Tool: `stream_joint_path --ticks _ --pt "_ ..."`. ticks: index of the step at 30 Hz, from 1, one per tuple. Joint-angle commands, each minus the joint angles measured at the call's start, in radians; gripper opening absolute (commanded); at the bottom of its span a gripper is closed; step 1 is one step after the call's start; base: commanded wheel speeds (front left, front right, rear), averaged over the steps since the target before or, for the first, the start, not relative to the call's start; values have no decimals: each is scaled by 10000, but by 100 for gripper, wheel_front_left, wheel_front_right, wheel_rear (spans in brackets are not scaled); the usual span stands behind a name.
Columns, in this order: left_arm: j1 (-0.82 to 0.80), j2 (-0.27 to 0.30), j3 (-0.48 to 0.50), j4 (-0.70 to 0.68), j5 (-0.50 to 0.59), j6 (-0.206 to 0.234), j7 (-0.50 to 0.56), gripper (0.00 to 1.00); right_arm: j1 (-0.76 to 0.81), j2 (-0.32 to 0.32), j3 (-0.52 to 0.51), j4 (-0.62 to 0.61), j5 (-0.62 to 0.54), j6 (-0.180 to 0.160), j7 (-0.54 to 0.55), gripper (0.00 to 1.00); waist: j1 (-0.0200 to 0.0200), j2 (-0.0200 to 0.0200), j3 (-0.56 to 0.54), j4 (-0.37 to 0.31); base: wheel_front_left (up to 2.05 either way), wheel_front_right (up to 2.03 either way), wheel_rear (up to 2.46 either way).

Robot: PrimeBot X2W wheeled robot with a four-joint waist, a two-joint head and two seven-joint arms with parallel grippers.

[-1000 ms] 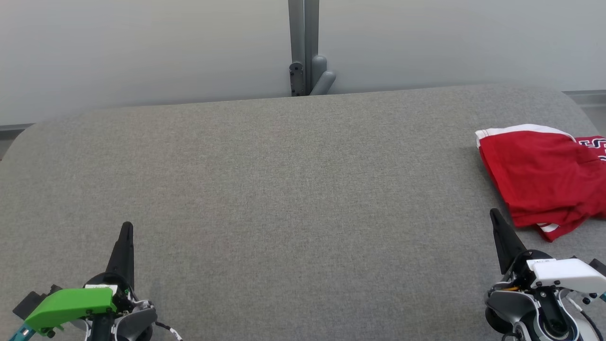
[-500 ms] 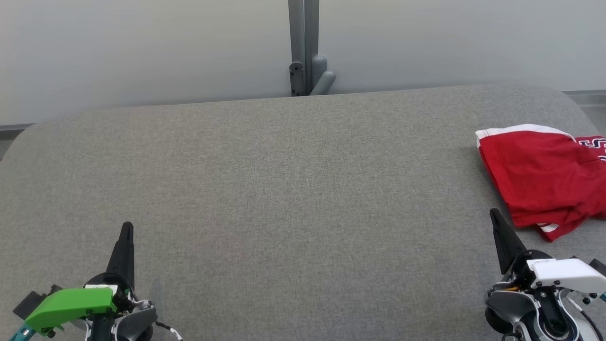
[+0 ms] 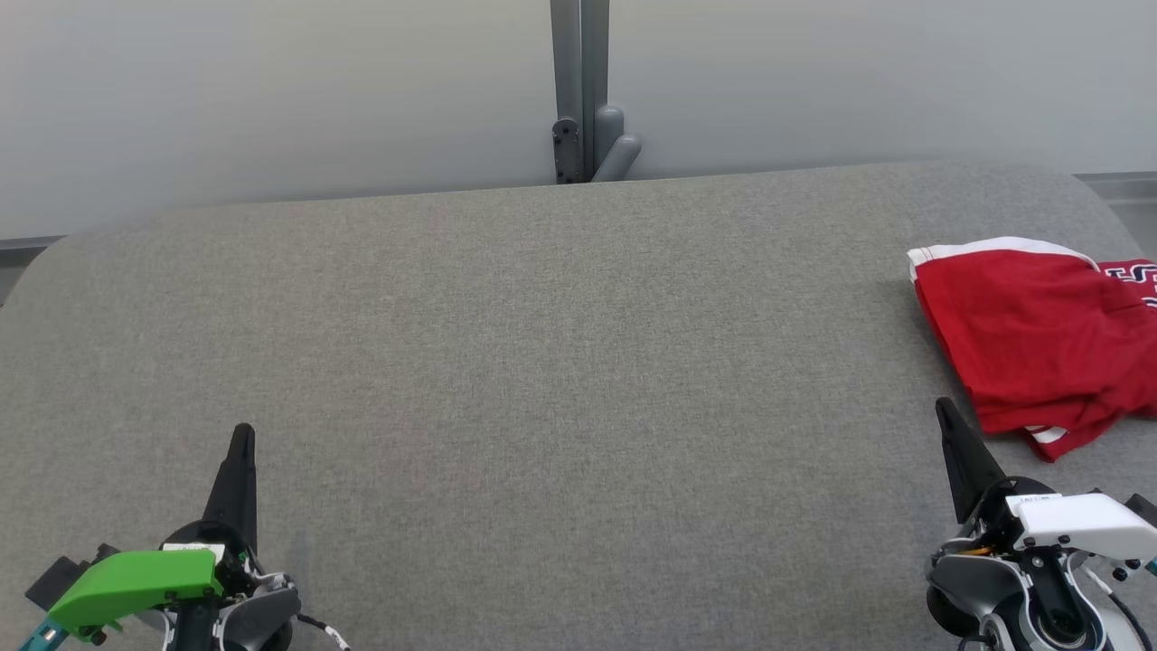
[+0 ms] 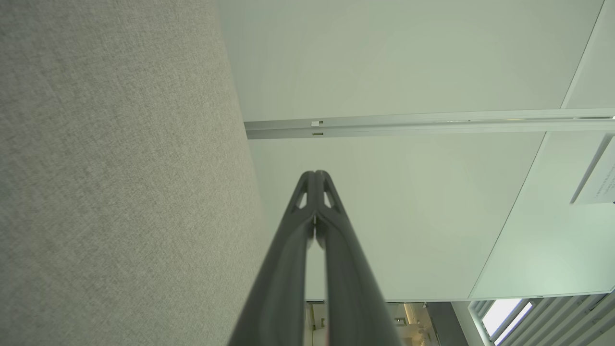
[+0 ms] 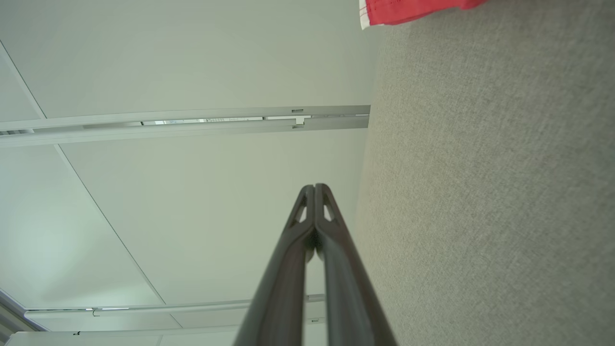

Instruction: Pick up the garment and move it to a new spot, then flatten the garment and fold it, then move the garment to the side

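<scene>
Left tool (image 3: 241, 434), right tool (image 3: 943, 407): pinched, forward-pointing

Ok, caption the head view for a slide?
Red garment at grey table's right; left gripper and right gripper shut, clear of it.

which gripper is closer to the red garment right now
Right. The right gripper sits just short of the red garment, apart from it. The left gripper is far off across the grey table, at its left side.
</scene>
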Motion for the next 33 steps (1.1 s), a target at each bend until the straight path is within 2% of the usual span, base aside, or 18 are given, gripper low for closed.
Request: stream_joint_path --ticks 1,33 --pt "-157 23 29 -35 29 -48 34 0 -96 -46 4 16 65 4 61 0 0 106 0 0 0 0 0" --pt "-161 -13 84 -33 86 -48 77 0 -95 -47 5 16 66 4 60 0 0 106 0 0 0 0 0"
